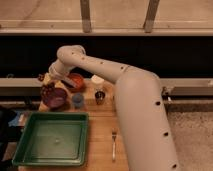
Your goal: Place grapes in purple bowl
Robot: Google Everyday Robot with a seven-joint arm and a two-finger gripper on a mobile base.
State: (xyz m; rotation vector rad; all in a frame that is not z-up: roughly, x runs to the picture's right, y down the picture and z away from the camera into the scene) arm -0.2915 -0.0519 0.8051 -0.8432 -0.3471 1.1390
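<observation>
The purple bowl [55, 99] sits at the table's far left, mauve with a darker inside. The grapes [48, 90], a dark red bumpy cluster, are at the bowl's back rim, right under my gripper [47, 83]. I cannot tell whether the grapes hang from the gripper or rest in the bowl. The white arm reaches in from the lower right, over the table, and bends down to the gripper. A yellowish piece [46, 77] shows by the gripper's wrist.
An orange-red bowl [76, 81] stands behind and to the right of the purple bowl. A blue cup [77, 100], a small metal cup [100, 96] and a white cup [97, 82] stand mid-table. A green tray [52, 138] lies in front and a fork [113, 143] to its right.
</observation>
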